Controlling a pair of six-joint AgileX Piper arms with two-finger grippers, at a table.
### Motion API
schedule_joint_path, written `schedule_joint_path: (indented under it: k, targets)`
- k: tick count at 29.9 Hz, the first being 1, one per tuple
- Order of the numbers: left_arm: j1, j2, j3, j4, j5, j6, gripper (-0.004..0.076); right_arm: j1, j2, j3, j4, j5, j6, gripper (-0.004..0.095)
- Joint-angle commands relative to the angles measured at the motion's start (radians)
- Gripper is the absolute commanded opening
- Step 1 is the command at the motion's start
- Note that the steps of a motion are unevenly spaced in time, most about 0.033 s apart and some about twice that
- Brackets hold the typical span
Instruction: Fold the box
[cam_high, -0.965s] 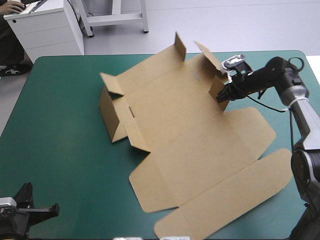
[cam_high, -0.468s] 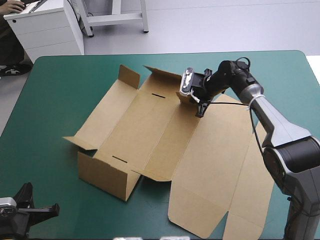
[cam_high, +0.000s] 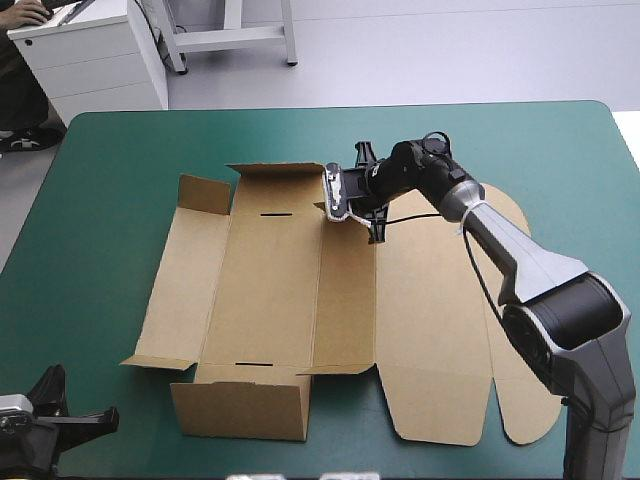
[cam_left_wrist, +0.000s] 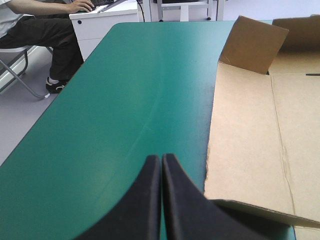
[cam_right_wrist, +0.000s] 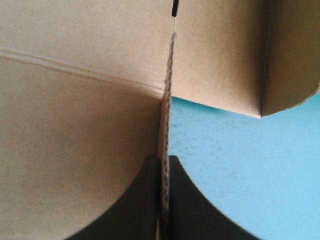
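The brown box (cam_high: 290, 290) lies mostly flat in the middle of the teal-green table, with its near wall (cam_high: 238, 410) raised and small flaps standing at its far edge. My right gripper (cam_high: 372, 208) is at the box's far side, shut on a board edge. In the right wrist view that edge (cam_right_wrist: 167, 120) runs thin between the right gripper's two black fingers. My left gripper (cam_high: 108, 420) sits low at the table's near left corner. In its own view the left gripper (cam_left_wrist: 161, 161) is shut with nothing in it, the box's left panel (cam_left_wrist: 245, 135) ahead and to one side.
Bare teal-green cover (cam_high: 110, 220) stretches left of the box and along the far edge. A white cabinet (cam_high: 90, 50) stands beyond the table's far left corner.
The right gripper has swung the box around on the table, moving leftward with the board edge in its grip. The box now lies squarer to the table. The left gripper stayed put.
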Motion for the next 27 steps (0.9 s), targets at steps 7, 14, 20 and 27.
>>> schedule_joint_path:
  k: [7, 14, 20, 27]
  targets:
    - [-0.001, -0.013, -0.022, 0.000, -0.073, -0.003, -0.0010, -0.003, -0.058, -0.034, 0.013, -0.042, -0.008, 0.0316]
    - [-0.001, -0.013, -0.022, 0.000, -0.073, -0.003, -0.0010, -0.003, -0.062, -0.034, 0.012, -0.065, 0.022, 0.0678]
    - [-0.001, -0.013, -0.022, 0.000, -0.073, -0.003, -0.0010, -0.003, -0.133, -0.036, -0.032, -0.102, 0.392, 0.0567]
    - [-0.001, -0.013, -0.022, 0.000, -0.073, -0.003, -0.0010, -0.013, -0.213, -0.036, -0.417, -0.089, 1.095, 0.0017]
